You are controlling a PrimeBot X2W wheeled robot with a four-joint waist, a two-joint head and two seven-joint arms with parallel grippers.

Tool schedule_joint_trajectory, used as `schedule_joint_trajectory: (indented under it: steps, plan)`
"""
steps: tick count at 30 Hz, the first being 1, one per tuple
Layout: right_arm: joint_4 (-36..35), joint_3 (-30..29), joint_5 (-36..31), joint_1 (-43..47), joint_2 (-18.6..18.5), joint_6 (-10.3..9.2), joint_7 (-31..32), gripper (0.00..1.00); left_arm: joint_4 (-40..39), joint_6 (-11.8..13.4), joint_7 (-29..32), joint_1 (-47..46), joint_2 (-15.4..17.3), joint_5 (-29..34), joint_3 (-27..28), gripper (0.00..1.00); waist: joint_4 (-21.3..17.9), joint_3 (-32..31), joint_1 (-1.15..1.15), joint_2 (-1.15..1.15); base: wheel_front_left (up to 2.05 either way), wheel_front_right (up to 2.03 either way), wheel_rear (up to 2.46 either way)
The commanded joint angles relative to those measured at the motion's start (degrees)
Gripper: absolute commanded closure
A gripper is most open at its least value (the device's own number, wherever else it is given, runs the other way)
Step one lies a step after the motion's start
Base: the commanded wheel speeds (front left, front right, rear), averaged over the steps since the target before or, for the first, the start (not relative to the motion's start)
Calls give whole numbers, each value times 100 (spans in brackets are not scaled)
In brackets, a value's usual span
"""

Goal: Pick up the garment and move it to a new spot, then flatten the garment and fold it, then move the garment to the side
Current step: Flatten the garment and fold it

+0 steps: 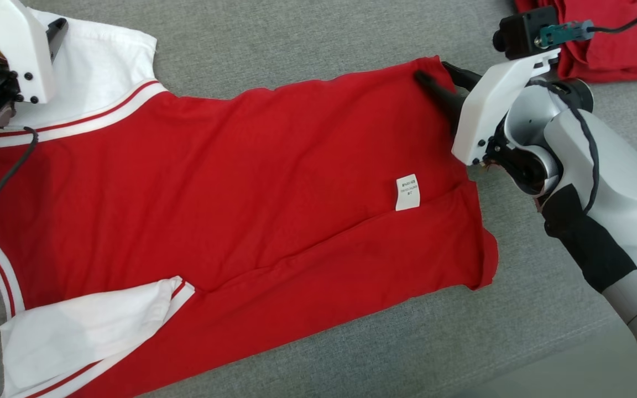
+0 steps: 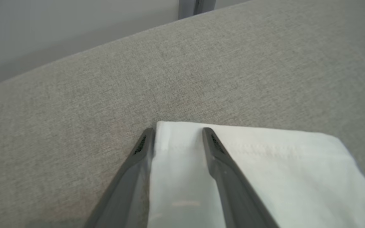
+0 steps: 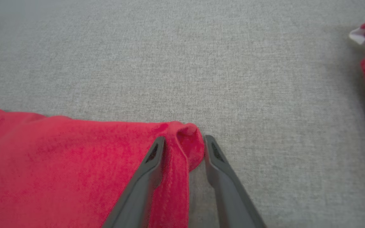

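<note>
Jaws on both arms stand parted, each astride a far corner of the garment (image 1: 230,182). The left jaws straddle the corner of a white sleeve (image 2: 265,164): one finger (image 2: 131,177) runs along the sleeve's edge on the grey woven surface (image 2: 201,72), the other lies on top of the white cloth, with a wide strip of sleeve between them and nothing pinched. The right jaws are closer together, with the far right hem corner (image 3: 187,139) bunched into a small fold between the fingers (image 3: 141,190). The fold touches both tips, but I cannot tell whether it is gripped.

Nearest, at the left, the other white sleeve (image 1: 86,331) is folded in over the red body, its red-and-white trim showing. The garment lies spread flat across the middle of the surface, collar end to the left and hem to the right, with a long crease running from the near sleeve towards the right. A small white label (image 1: 407,193) sits on the red cloth near the hem. The pale right forearm (image 1: 617,182) comes in from the near right. At the far right corner, apart from the garment, lies a folded red cloth (image 1: 611,44)
</note>
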Motion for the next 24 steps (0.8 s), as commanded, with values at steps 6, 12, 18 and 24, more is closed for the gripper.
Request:
schedule_joint_trajectory:
  steps: [6, 12, 18, 24]
  plan:
    - [213, 8, 89, -190, -74, 0, -479, 100, 16, -6, -525, -4, -133, -181, -33, 100, 212, -80, 0, 0, 0, 0, 0]
    - [380, 164, -19, -87, -155, 0, -1084, 100, -179, -6, -1439, 204, -242, -483, 63, 100, 481, -375, 0, 0, 0, 0, 0]
    - [427, 382, -39, 226, -337, 0, -1618, 100, -609, -6, -2143, 700, -344, -701, -104, 100, 792, -753, 0, 0, 0, 0, 0]
    - [386, 506, 40, 714, -565, 0, -2135, 100, -1238, -6, -2957, 1451, -304, -848, -228, 100, 1059, -1090, 0, 0, 0, 0, 0]
